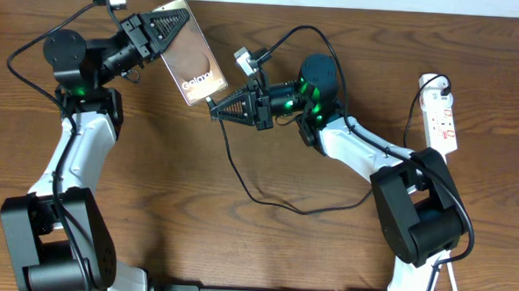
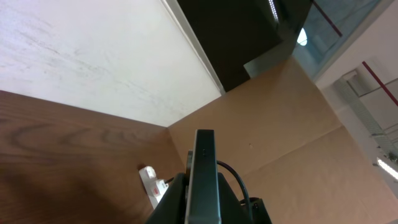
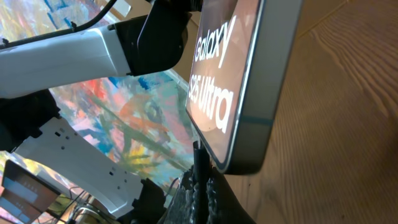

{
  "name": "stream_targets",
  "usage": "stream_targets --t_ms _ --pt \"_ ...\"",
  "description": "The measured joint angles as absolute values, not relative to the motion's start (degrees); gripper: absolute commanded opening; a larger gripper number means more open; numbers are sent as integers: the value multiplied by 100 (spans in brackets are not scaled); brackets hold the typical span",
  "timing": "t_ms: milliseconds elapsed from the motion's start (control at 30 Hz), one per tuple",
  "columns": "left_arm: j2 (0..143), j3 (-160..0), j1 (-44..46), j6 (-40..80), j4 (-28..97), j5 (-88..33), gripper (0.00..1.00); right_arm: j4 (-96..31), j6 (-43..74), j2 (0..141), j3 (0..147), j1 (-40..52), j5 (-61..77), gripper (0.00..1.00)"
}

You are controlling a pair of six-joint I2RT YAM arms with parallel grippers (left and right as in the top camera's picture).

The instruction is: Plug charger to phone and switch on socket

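The phone (image 1: 197,64) is held tilted above the table by my left gripper (image 1: 173,26), which is shut on its far end. In the left wrist view the phone (image 2: 204,155) shows edge-on between the jaws (image 2: 204,202). My right gripper (image 1: 216,108) is shut on the charger's plug tip, right at the phone's lower end. In the right wrist view the thin black charger tip (image 3: 200,158) stands up from the jaws (image 3: 200,196) and meets the bottom edge of the phone (image 3: 249,68). The charger cable (image 1: 241,175) loops over the table. The white socket (image 1: 442,118) lies at the far right.
The socket also shows in the left wrist view (image 2: 151,185), with a black plug in it. The table's far edge (image 1: 353,7) runs close behind the phone. My left arm's white link (image 3: 74,53) shows in the right wrist view behind the phone.
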State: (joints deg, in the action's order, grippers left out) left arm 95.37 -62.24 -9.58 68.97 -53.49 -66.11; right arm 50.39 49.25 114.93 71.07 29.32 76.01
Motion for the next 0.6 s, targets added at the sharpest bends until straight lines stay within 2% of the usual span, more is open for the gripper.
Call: stream_targets --t_ms 600 --pt "9537 -6224 -958 6897 -5186 -6608 7 5037 5089 11493 7107 2882 7605 1"
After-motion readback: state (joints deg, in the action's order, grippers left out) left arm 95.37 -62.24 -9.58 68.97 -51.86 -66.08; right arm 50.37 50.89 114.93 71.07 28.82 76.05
